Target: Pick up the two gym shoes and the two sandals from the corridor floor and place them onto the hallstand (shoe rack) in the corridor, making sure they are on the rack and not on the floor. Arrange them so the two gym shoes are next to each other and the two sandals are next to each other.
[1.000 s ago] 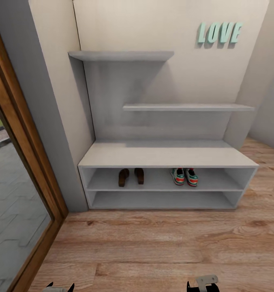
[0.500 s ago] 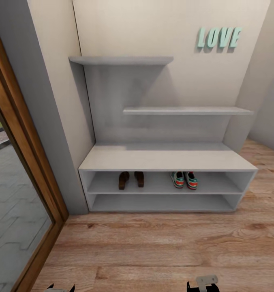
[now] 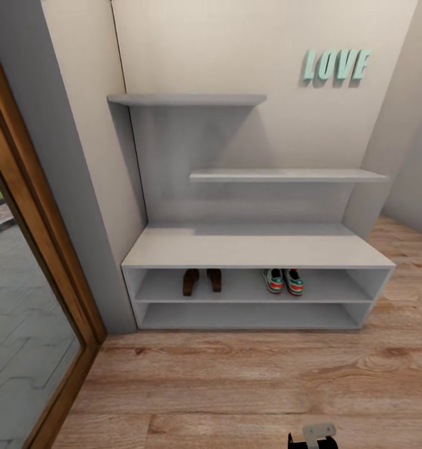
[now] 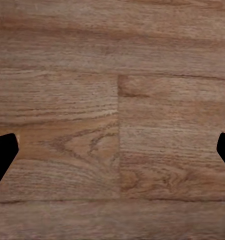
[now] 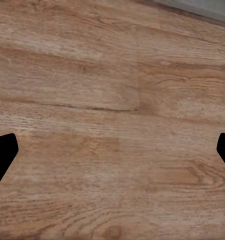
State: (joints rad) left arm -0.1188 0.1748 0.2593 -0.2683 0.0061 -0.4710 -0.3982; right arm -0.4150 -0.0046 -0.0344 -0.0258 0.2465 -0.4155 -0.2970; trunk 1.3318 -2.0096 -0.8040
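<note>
The light-grey hallstand stands against the wall ahead. On the upper of its two low shelves, the two brown sandals lie side by side at the left. The two gym shoes, white with green and red, sit together at the right. The corridor floor in front of the rack is bare planks. A bit of my right arm shows at the head view's bottom edge. My left gripper and my right gripper both hang open over bare floor, holding nothing.
A wooden door frame with glass runs down the left, beside a grey wall strip. Teal LOVE letters hang on the wall above the two stepped shelves. More floor opens to the right of the rack.
The whole head view has shifted: the hallstand sits slightly lower in the picture, so the camera moved. The dark left-arm parts at the bottom edge have left the frame. Shoes and sandals stay put.
</note>
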